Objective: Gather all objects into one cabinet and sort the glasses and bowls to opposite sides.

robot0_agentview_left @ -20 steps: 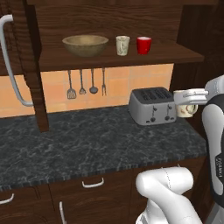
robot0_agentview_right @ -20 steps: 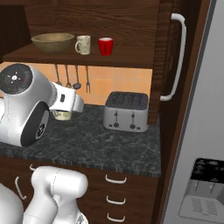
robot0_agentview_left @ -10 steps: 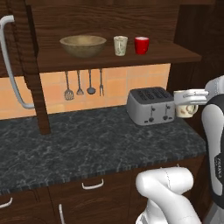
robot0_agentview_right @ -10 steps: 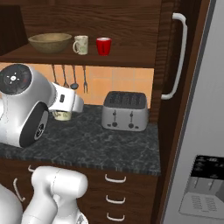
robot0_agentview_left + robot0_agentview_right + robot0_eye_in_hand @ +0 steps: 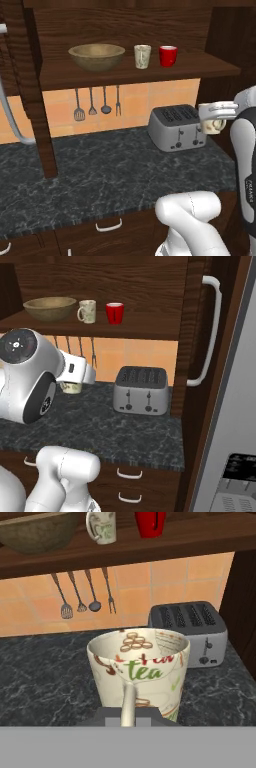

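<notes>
Gripper (image 5: 216,116) clenched on cream tea cup (image 5: 138,672), centre right of left base frame, beside toaster (image 5: 177,127). On cabinet shelf (image 5: 125,70), upper centre: wooden bowl (image 5: 96,55), speckled cup (image 5: 142,56), red cup (image 5: 168,55).

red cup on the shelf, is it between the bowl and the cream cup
No, the red cup stands at the right end of the row, with the cream cup between it and the bowl.
</notes>
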Motion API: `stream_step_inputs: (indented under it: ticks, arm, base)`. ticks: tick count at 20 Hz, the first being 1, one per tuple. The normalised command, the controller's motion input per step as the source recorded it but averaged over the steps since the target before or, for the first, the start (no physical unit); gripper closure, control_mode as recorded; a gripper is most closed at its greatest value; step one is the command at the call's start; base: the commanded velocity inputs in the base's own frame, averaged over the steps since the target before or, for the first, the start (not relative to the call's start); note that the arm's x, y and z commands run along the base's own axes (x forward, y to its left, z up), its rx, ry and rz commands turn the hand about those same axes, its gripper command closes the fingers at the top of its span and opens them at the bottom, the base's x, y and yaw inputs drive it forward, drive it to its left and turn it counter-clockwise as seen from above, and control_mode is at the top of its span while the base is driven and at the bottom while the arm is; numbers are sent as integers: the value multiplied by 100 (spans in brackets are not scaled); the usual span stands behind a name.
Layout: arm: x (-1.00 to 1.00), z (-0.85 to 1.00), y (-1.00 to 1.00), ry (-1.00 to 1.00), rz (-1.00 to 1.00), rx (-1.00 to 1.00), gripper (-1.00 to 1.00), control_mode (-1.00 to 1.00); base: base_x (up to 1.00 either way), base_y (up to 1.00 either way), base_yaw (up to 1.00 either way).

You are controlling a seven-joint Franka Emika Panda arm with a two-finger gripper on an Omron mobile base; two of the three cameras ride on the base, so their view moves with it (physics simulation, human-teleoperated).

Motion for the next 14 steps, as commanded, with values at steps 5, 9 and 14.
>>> stream_step_inputs:
  ticks: [5,9,14]
  arm:
    - [0,3,0,0,0,0,100,-100]
    - [0,73,0,-13,-1,0,100,-100]
    - [0,84,-5,0,-14,-7,100,-100]
  base:
    - [0,0,0]
    - [0,0,0]
    - [0,0,0]
